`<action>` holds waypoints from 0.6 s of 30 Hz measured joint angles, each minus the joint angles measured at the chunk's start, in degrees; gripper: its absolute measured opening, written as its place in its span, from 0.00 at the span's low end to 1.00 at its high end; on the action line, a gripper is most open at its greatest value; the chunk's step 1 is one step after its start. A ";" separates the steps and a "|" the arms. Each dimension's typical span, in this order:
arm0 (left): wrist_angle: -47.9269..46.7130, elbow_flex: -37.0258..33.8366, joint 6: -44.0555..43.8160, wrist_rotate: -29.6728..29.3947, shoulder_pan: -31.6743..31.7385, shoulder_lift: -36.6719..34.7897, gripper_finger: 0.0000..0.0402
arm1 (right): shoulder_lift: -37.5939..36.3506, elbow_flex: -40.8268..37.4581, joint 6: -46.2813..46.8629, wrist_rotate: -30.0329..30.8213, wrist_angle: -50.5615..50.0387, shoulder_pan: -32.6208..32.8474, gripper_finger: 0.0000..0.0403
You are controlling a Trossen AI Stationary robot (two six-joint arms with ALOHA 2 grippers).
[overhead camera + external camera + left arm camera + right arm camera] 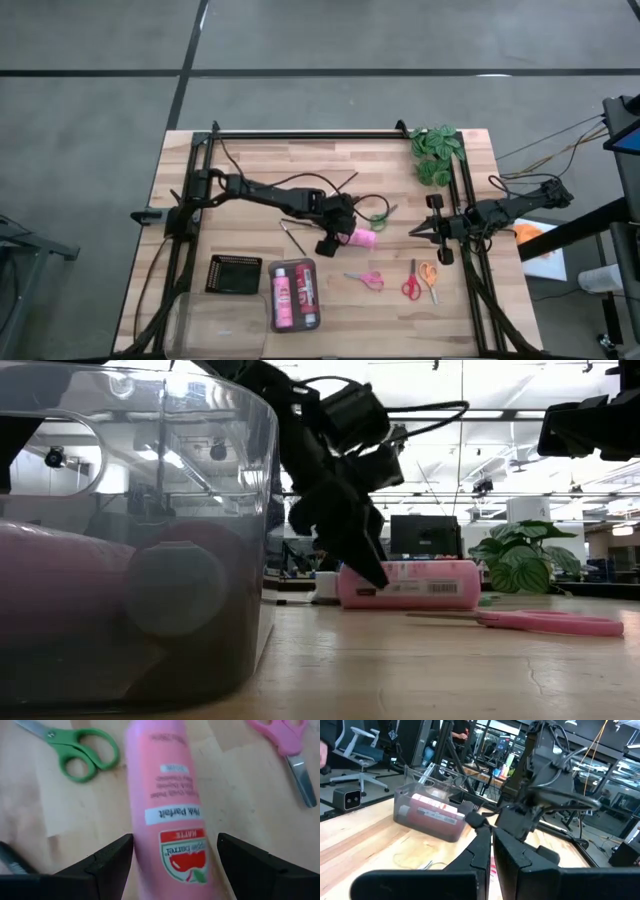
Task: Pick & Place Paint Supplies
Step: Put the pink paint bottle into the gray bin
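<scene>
Pale wooden planks make up the table (250, 150) you are working on, with grey floor all round it. Nearest you, along the front edge, sits a clear tray (293, 296) that already holds two paint bottles lying side by side, a pink one (282, 295) and a red one (305, 292); a black tray (234, 274) sits just beside it on the left. To the right of those lie pink scissors (366, 279) and, farther right, red scissors (411, 284) close beside orange scissors (429, 276).

Your left gripper (338, 238) is down at the middle of the table, over the third paint bottle (165, 815), a pink one lying on its side on the wood. Its fingers (107, 865) stand wide apart, one on each side of the bottle, with a gap showing on either side, so you have no grip on it. Green scissors (82, 752) lie just beyond the bottle, and a thin dark brush (292, 237) lies on the wood to the left of the gripper.

Your right gripper (420, 230) waits near the table's right rail, its fingers (507, 857) pressed together with nothing between them. At the far right corner sits a green leafy plant (436, 152).
</scene>
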 joint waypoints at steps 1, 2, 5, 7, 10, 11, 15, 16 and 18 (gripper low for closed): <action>1.31 -0.93 -0.04 0.09 0.00 0.00 0.72 | 0.00 0.00 0.00 0.00 0.00 -0.02 0.04; 2.55 -1.72 -0.41 0.15 -0.02 0.00 0.72 | 0.00 0.00 0.00 0.00 0.00 -0.02 0.04; 3.92 -3.13 -1.91 0.20 -0.05 0.00 0.72 | -0.02 0.00 0.00 0.00 0.00 -0.02 0.04; 4.46 -3.43 -2.01 0.19 0.00 0.00 0.72 | -0.02 0.00 0.00 0.00 0.00 -0.01 0.04; 4.80 -3.73 -2.66 0.15 0.00 0.00 0.72 | -0.02 0.00 0.00 0.00 0.00 -0.02 0.04; 4.76 -3.73 -2.94 0.17 0.00 0.00 0.72 | -0.02 0.00 0.00 0.00 0.00 0.00 0.04; 5.22 -3.73 -4.44 -0.27 0.00 0.00 0.68 | -0.02 0.00 0.00 0.00 0.00 -0.01 0.04; 5.23 -3.73 -4.60 -0.40 0.00 0.00 0.66 | -0.04 0.00 0.00 0.00 0.00 -0.01 0.04; 5.28 -3.73 -4.90 -0.73 0.00 0.00 0.61 | -0.04 0.00 0.00 0.00 0.00 -0.02 0.04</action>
